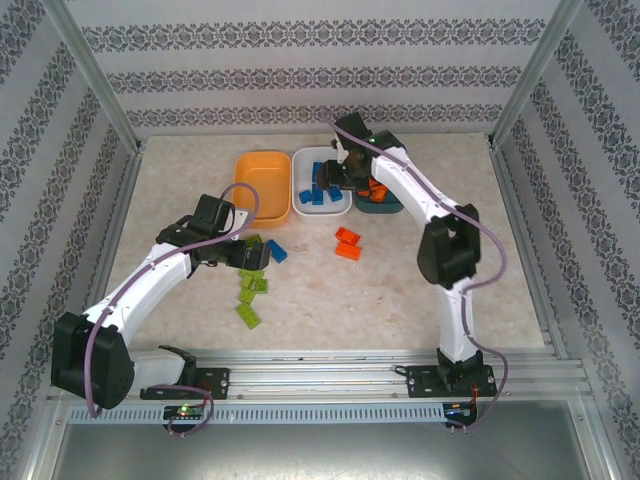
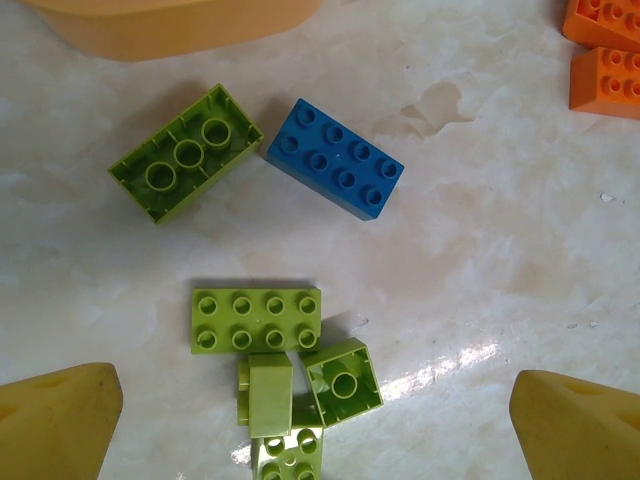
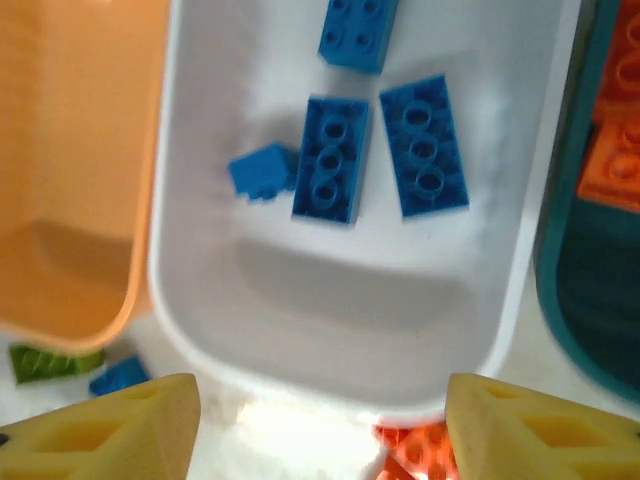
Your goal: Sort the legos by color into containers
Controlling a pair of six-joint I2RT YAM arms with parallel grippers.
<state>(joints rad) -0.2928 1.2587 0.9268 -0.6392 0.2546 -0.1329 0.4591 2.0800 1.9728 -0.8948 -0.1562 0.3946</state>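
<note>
My left gripper is open and empty, hovering over a cluster of lime green legos on the table. An upturned green brick and a blue brick lie just beyond them. In the top view this gripper is beside the blue brick. My right gripper is open and empty above the near end of the white tub, which holds several blue bricks. The teal tub holds orange bricks. The orange tub looks empty.
Two orange bricks lie on the table in front of the white tub. More green bricks sit nearer the arm bases. The right arm covers part of the teal tub. Patterned walls enclose the table.
</note>
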